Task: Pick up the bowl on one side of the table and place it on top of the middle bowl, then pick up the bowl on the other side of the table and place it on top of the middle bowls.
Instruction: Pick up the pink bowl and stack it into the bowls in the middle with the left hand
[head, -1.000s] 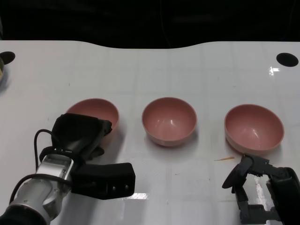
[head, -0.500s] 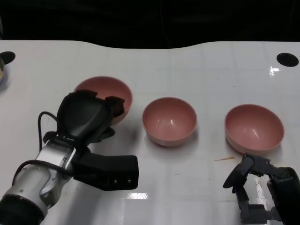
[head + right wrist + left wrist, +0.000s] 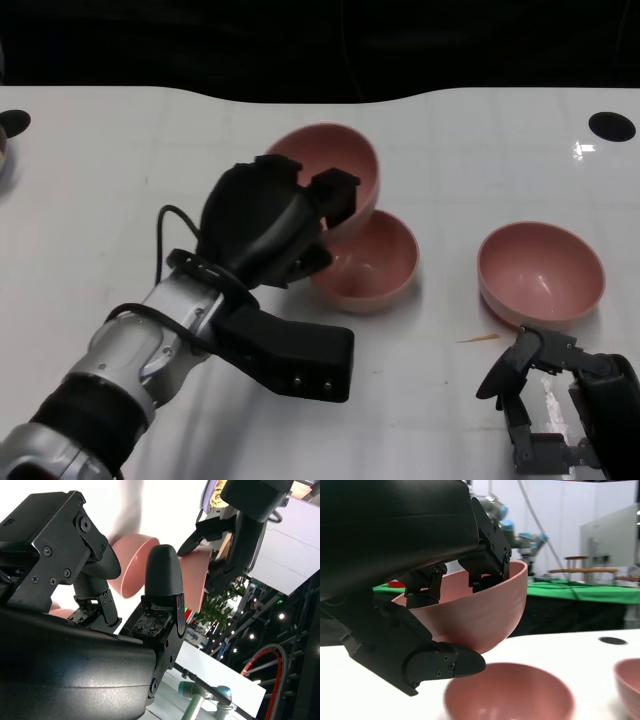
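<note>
Across the white table (image 3: 120, 180) I count three pink bowls. My left hand (image 3: 265, 225) grips the lifted bowl (image 3: 340, 165) by its near rim: in the left wrist view the upper fingers (image 3: 487, 560) hook over the rim into the bowl's inside, while the lower finger (image 3: 440, 665) presses against the outer wall beneath, so the rim sits clamped between them. That bowl is clear of the table and tilted, hanging just above the middle bowl (image 3: 375, 265); from the head view it overlaps the middle bowl's far-left rim, and the left wrist view shows a gap between the two, not touching. The right bowl (image 3: 541, 272) rests upright on the table, well apart from the middle one. My right hand (image 3: 545, 405) sits low near the table's front edge, just in front of the right bowl, fingers nearly closed and holding nothing. A thin sliver (image 3: 478, 339) lies on the table between the right bowl and that hand.
</note>
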`<action>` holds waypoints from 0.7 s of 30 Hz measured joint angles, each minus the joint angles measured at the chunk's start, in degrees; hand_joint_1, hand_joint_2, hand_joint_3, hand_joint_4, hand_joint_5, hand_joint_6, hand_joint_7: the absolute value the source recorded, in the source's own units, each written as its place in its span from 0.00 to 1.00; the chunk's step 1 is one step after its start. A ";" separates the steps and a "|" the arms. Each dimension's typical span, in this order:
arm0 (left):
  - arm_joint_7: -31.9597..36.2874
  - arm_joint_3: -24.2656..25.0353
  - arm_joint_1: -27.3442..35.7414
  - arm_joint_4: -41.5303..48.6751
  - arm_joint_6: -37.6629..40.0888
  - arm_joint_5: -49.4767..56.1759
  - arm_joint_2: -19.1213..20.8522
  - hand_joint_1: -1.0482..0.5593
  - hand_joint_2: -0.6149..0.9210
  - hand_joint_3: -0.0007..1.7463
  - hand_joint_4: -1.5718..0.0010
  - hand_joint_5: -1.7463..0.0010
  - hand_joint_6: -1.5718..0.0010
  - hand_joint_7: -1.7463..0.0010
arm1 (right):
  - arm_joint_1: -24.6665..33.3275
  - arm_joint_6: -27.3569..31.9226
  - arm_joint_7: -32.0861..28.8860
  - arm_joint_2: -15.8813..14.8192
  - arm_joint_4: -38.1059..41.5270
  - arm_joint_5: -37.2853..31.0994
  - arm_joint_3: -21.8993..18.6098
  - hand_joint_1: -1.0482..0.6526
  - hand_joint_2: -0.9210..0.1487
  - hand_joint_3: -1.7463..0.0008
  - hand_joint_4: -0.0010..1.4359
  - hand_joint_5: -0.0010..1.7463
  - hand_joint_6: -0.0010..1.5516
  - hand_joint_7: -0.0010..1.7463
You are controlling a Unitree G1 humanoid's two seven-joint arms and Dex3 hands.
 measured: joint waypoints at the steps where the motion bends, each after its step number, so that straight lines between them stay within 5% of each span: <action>1: 0.02 -0.48 -0.42 0.58 -0.55 0.05 -0.43 0.48 0.72 0.52 0.41 0.00 0.55 0.00 | 0.00 0.00 0.01 0.00 0.02 0.00 -0.01 0.70 0.63 0.08 0.54 0.94 0.49 0.81; 5: 0.05 -1.89 -2.47 3.05 -1.92 -0.04 -2.44 0.49 0.73 0.49 0.39 0.00 0.54 0.04 | -0.01 -0.02 0.03 0.00 0.02 -0.14 0.00 0.70 0.63 0.08 0.54 0.94 0.49 0.81; 10: -2.40 -3.63 -3.98 5.04 -1.55 -0.02 -4.43 0.46 0.83 0.36 0.42 0.00 0.48 0.26 | -0.01 -0.04 0.01 0.02 0.02 -0.23 0.00 0.71 0.63 0.07 0.54 0.94 0.49 0.81; 19: -10.09 -4.88 -4.21 5.14 -0.07 -1.26 -4.87 0.48 0.86 0.31 0.40 0.00 0.44 0.35 | 0.00 -0.03 0.02 0.03 0.01 -0.20 0.00 0.70 0.63 0.07 0.54 0.93 0.49 0.81; 21: -11.29 -5.15 -4.24 5.08 0.49 -1.22 -4.68 0.48 0.88 0.26 0.42 0.00 0.43 0.45 | 0.01 -0.04 0.02 0.02 0.01 -0.20 0.00 0.70 0.63 0.07 0.54 0.93 0.49 0.81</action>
